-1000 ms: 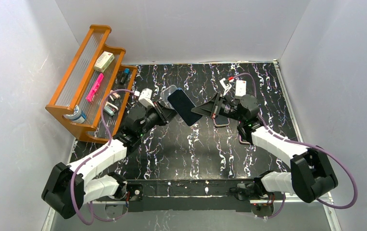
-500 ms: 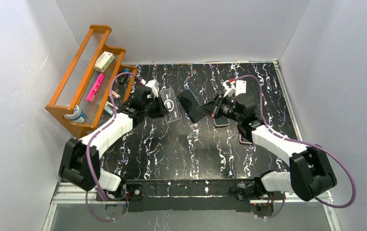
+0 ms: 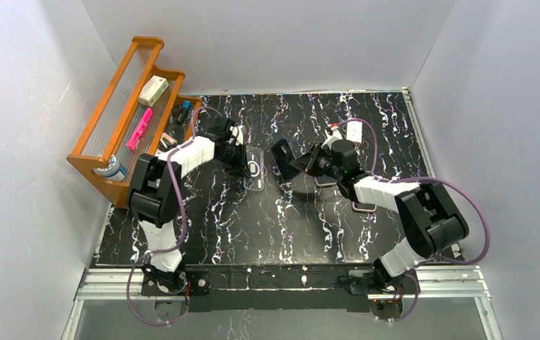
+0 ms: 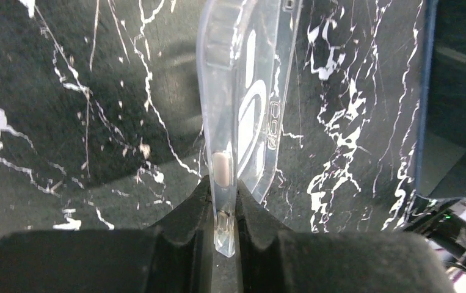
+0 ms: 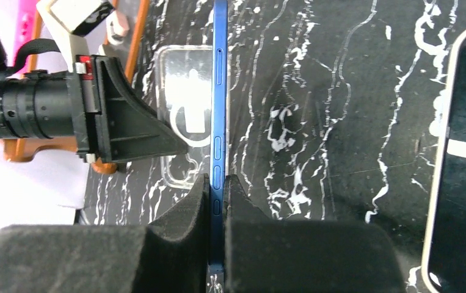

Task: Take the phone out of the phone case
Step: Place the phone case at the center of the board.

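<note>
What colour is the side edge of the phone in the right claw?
Blue. The slim dark phone shows it best in the right wrist view.

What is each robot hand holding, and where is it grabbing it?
The left gripper pinches the clear phone case by one side wall. The right gripper pinches the blue phone across its flat faces, beside the side buttons.

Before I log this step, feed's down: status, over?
Left gripper shut on clear phone case. Right gripper shut on blue phone. Phone out, apart from case. Nothing between them.
</note>
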Robot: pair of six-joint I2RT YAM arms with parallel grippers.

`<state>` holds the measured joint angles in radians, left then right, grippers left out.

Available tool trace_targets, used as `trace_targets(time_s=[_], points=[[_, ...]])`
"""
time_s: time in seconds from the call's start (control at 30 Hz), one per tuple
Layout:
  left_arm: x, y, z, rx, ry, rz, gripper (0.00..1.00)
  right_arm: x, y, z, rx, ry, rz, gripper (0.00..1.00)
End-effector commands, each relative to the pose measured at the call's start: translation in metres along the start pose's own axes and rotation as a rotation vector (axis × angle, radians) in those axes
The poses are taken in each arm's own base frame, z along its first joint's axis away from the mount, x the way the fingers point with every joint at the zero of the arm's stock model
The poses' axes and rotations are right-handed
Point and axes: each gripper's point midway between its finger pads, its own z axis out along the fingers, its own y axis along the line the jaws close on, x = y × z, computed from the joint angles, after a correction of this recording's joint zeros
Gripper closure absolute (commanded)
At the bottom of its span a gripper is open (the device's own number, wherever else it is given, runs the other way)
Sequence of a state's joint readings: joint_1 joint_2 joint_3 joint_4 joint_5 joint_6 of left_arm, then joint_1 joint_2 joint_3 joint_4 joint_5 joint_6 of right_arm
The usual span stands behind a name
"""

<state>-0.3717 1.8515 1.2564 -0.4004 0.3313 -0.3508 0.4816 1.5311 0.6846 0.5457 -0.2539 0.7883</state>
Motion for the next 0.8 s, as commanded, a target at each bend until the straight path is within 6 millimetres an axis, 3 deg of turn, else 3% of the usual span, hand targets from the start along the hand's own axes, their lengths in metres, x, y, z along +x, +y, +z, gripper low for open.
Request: trace_targets(time_s=[0.0, 0.17, 0.47, 0.77], points=[[-0.008, 0.005, 0.005, 0.028, 0.039, -0.023, 0.97, -0.044, 0.020, 0.017, -0.060, -0.154, -0.005, 0.99], [-0.010, 0.020, 0.018, 0.016, 0.066, -0.069, 0.85, -0.038, 0.002, 0.037, -0.034, -0.142, 0.054, 0.99], [-0.005, 0.039, 0.020, -0.049, 0.063, -0.096, 0.41, -0.020, -0.019, 0.062, -0.008, -0.097, 0.136, 0.99], [-0.020, 0.053, -0.017, -0.179, -0.058, -0.056, 0.03, 0.011, -0.021, 0.071, -0.007, -0.010, 0.181, 0.86]])
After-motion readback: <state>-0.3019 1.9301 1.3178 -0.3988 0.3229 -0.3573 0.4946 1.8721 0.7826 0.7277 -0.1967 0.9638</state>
